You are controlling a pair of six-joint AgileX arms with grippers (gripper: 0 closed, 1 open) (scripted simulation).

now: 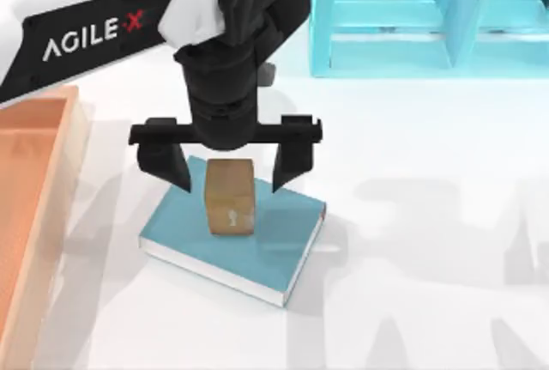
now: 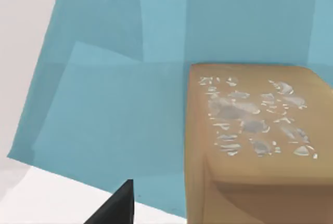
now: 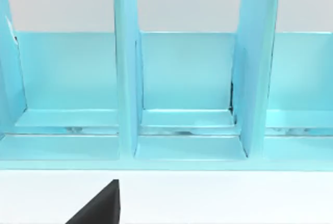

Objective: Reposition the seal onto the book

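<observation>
The tan-brown seal (image 1: 230,198) stands upright on the teal-blue book (image 1: 283,241), which lies left of the table's centre. My left gripper (image 1: 227,166) hangs just above the seal and is open wide. Its two black fingers (image 1: 163,164) stand on either side of the block and do not touch it. In the left wrist view the seal (image 2: 255,146) sits close up on the book's cover (image 2: 130,104), with one fingertip (image 2: 117,208) at the edge. My right gripper (image 3: 99,206) is parked facing the shelf unit.
An orange-brown tray (image 1: 34,215) lies along the table's left edge. A light cyan shelf unit (image 1: 429,18) with upright dividers (image 3: 127,78) stands at the back right. White tabletop lies to the right of the book.
</observation>
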